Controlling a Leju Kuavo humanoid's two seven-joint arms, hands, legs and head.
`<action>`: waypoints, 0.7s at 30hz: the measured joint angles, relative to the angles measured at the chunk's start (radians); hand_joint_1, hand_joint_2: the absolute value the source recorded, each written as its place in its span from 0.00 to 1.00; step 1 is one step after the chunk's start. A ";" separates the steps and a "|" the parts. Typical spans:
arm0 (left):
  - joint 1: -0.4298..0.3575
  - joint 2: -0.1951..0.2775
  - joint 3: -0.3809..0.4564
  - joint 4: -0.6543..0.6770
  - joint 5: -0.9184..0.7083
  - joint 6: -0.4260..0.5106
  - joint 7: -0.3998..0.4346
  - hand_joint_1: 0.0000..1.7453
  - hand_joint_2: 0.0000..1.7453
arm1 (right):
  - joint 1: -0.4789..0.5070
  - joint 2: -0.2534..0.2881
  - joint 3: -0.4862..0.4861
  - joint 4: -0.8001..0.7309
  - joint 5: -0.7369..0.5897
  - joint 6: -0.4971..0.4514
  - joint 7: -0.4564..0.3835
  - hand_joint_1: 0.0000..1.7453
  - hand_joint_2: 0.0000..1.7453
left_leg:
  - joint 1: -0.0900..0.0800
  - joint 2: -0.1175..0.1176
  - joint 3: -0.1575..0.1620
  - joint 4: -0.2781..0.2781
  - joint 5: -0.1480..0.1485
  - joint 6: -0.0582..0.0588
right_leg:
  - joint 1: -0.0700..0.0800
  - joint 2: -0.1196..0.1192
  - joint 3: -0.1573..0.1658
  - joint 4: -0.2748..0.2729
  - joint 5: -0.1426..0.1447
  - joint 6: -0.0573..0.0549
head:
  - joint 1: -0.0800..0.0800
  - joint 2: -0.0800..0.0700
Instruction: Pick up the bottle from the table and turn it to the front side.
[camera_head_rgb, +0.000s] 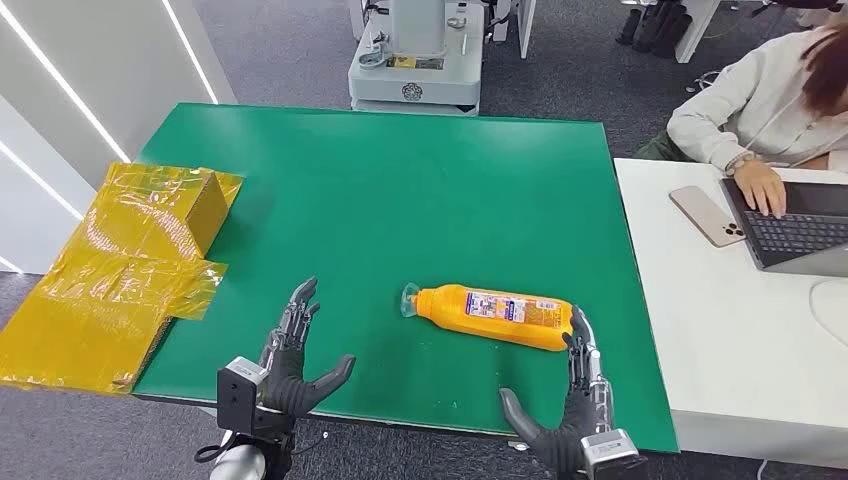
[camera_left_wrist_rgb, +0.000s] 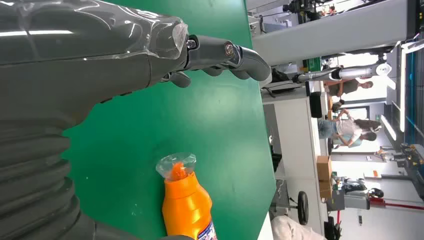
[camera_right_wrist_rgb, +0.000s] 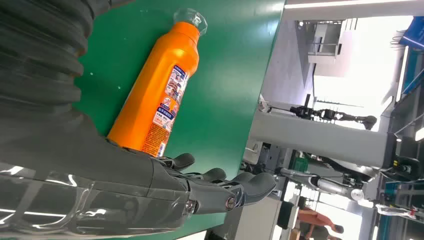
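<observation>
Where the head view looks down on the green worktop (camera_head_rgb: 400, 200), an orange bottle (camera_head_rgb: 495, 316) is seen lying on its side near the front right part, its clear cap (camera_head_rgb: 408, 299) turned to the left and its printed label facing up. The right hand (camera_head_rgb: 578, 400) is held with fingers spread and nothing in it, its fingertips appearing in this view beside the bottle's base at the right end; whether they touch, or how high they are held, cannot be told. The left hand (camera_head_rgb: 290, 365) is likewise spread and holds nothing, well apart from the bottle on the left. A box covered in yellow tape stands at the worktop's left edge. At a white desk (camera_head_rgb: 740, 340) on the right, a person (camera_head_rgb: 770, 95) is seated at a laptop (camera_head_rgb: 800, 225), with a phone (camera_head_rgb: 708, 215) beside it.

From the left wrist view, the left hand (camera_left_wrist_rgb: 125, 65) is shown above the green surface, the bottle's neck and cap (camera_left_wrist_rgb: 176, 167) lying near it.

From the right wrist view, the bottle (camera_right_wrist_rgb: 160, 90) is seen beyond the spread right hand (camera_right_wrist_rgb: 165, 190), untouched by its thumb.
</observation>
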 joint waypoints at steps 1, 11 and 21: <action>0.000 -0.001 0.000 0.000 0.000 0.000 0.000 0.00 1.00 | 0.000 0.000 0.000 0.000 0.001 0.000 0.001 0.00 1.00 | 0.000 0.000 0.000 0.000 0.000 0.000 | 0.000 0.000 0.000 0.000 0.000 0.000 | 0.000 0.000; -0.002 -0.005 0.000 0.000 0.001 0.000 0.000 0.00 1.00 | 0.000 0.000 0.000 0.000 0.012 0.003 0.009 0.00 1.00 | 0.000 0.000 0.000 0.000 0.000 0.000 | 0.000 0.000 0.000 0.000 0.000 0.000 | 0.000 0.000; -0.019 -0.009 -0.001 0.002 0.003 -0.014 0.000 0.00 1.00 | -0.013 -0.010 -0.002 0.002 0.187 -0.023 0.074 0.00 1.00 | 0.000 0.000 0.000 0.000 0.000 0.000 | 0.000 0.000 0.000 0.000 0.000 0.000 | 0.000 0.000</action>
